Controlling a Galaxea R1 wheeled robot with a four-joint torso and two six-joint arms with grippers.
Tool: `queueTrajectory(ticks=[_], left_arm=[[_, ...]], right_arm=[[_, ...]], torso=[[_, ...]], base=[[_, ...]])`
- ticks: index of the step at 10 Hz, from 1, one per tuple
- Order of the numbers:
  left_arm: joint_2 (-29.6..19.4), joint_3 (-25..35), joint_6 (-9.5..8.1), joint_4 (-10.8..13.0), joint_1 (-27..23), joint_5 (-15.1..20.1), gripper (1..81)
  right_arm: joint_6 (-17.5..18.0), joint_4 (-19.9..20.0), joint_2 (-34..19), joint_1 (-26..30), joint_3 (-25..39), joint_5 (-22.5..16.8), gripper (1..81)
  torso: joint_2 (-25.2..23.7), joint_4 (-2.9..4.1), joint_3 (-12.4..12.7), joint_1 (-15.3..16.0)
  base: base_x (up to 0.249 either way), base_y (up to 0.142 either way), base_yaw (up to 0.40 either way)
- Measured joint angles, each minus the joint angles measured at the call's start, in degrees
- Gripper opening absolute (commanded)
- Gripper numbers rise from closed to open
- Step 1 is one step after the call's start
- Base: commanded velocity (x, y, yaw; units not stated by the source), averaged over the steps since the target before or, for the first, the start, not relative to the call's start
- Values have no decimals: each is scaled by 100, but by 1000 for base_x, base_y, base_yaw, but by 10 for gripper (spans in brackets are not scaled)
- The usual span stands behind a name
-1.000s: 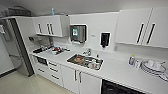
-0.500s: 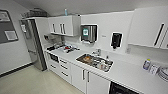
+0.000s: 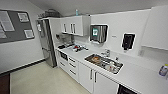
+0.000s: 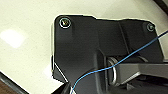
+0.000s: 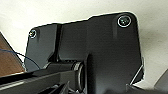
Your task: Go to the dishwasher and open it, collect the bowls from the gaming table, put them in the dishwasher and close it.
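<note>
The head view takes in a small kitchen. A white tabletop [image 3: 140, 75] runs along the far wall, with a steel sink [image 3: 103, 63] sunk into it near its front edge; the sink holds crockery too blurred to sort out. Beyond the sink, towards the tabletop's far end, lie small dark and red items [image 3: 76, 47]. A tall steel fridge [image 3: 46, 42] stands at that end. White wall cupboards [image 3: 73, 25] hang above, then a paper-towel dispenser [image 3: 98, 33] and a dark soap dispenser [image 3: 128, 41] on the wall. A grey noticeboard [image 3: 15, 25] with sheets pinned to it hangs on the left wall; nothing written on it can be read. A dark opening [image 3: 125, 90] under the tabletop's near end may be the dishwasher, though it cannot be told for certain.

The wrist views add what the head view lacks: the arms. The left wrist view shows the robot's own dark plate over pale speckled floor [image 4: 27, 45], crossed by a thin blue cable [image 4: 120, 61]. The right wrist view shows the same plate over pale floor, with a brown wood strip [image 5: 8, 62] at one edge. Whether either tool is released or clenched cannot be told.
</note>
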Motion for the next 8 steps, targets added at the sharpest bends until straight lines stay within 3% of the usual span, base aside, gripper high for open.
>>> queueTrajectory(ticks=[8], left_arm=[[-146,258,2,24,2,-272,811]], right_arm=[[-44,-50,94,117,-29,13,811]], torso=[[0,0,0,0]], base=[[0,0,305]])
